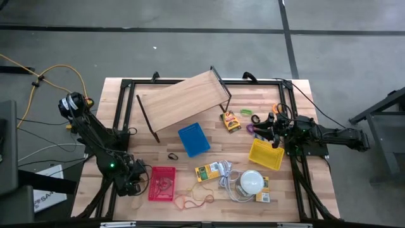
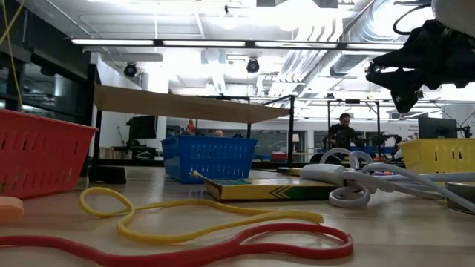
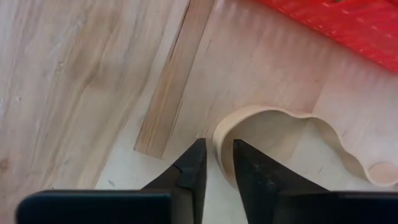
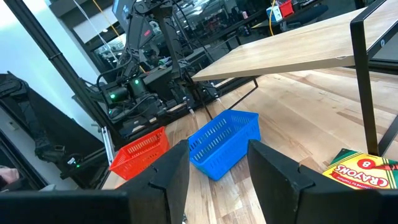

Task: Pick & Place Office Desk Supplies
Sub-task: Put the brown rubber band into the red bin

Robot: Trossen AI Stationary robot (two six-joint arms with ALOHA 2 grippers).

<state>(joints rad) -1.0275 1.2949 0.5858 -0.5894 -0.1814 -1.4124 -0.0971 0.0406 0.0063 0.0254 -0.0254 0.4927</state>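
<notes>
My left gripper is low over the table's near left part, beside the red basket. Its fingers are a narrow gap apart, astride the bent end of a tan rubber band lying on the wood. My right gripper hangs open and empty above the right side, raised in the low view. Below it lie purple, green and orange clips. Crayon packets and yellow and red bands lie flat. My left gripper comes from above, pointing down, at the tan band's curved end. One finger stands outside the loop and the other inside it. Whether either touches the band, I cannot tell. The band lies on the table.
A tilted wooden shelf on black legs spans the far middle. A blue basket sits mid-table and a yellow basket at the right. The white dome with its cord is near the front. A person stands far behind.
</notes>
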